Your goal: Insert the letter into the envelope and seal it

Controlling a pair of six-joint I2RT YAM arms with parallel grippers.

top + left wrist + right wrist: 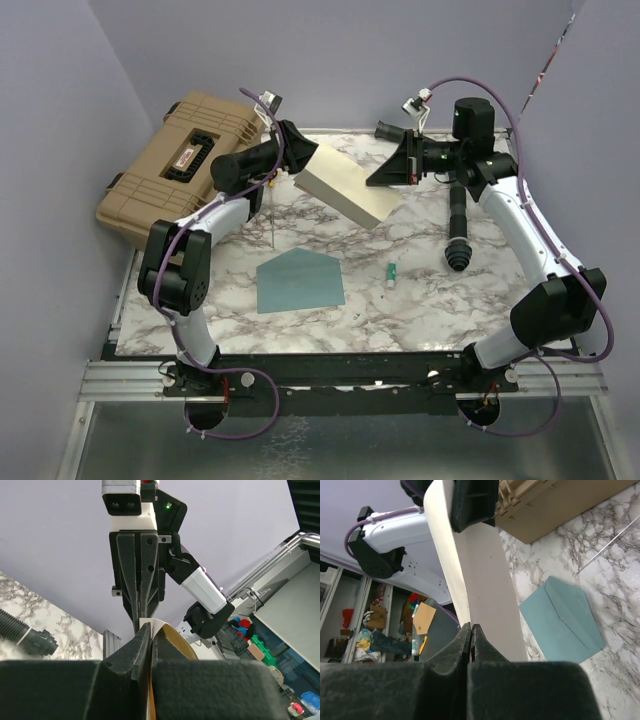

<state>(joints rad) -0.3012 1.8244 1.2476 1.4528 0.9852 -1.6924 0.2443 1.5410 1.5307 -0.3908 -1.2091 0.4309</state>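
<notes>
Marble tabletop [420, 300]: envelope [300, 281] flat near front-centre, flap open, pointing rearward. Small green stick [392, 272] right of it. Black ribbed tube [457, 235] further right. Tan case [180, 165] rear-left corner.

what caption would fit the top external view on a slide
Left end effector and right end effector hold the letter aloft between them, envelope flat on the marble table below.

A white marble-patterned surface [420, 300] with grey veins fills the middle. At its back left corner lies a tan hard case [175, 170] with black latches, its lid shut. A thin metal rod [271, 215] lies just to the right of the case. A short black ribbed hose [457, 235] lies to the right, with a small green-and-white stick [392, 273] near it.
</notes>
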